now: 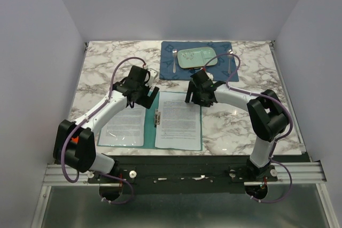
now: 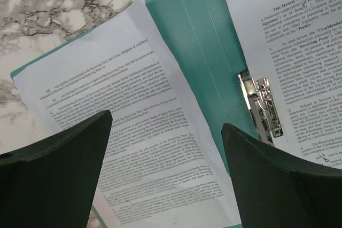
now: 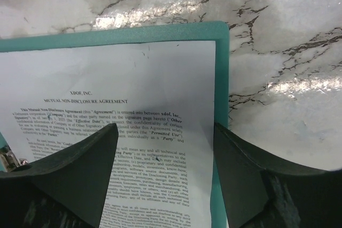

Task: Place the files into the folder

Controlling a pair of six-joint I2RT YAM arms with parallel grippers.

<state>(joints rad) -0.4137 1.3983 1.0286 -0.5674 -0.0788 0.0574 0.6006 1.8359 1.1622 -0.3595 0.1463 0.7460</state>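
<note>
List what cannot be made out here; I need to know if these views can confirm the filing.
Top view: print on the left sheet and right sheet is too small to read.
Top view: left gripper and right gripper cover parts of the folder's far edge.
Left wrist view: the clip is glary; whether it pins the right sheet is unclear.
Right wrist view: fingers hide the right sheet's lower part.
</note>
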